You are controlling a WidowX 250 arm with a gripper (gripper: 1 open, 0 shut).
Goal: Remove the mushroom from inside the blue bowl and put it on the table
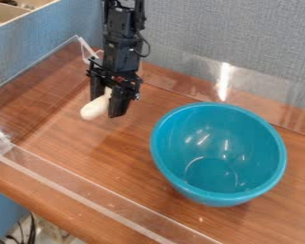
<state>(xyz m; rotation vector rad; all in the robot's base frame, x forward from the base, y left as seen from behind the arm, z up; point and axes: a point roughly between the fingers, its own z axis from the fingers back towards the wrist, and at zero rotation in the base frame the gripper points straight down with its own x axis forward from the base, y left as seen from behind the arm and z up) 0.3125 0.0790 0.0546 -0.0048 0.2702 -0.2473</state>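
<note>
Grey fabric partition [232,33] behind; cardboard box [28,24] upper left.

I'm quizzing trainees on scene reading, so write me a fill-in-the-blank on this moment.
1. The gripper is shut on the ____.
2. The blue bowl now holds ____.
3. In the picture, the mushroom is to the ____ of the bowl.
4. The bowl stands on the ____-grain table.

Missing words: mushroom; nothing; left; wood

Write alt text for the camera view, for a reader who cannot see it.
A black robot hand points down over a wooden table, shut on a small toy mushroom whose cream stem sticks out to its left. To the right sits a glossy blue bowl, empty, apart from the hand.
</note>
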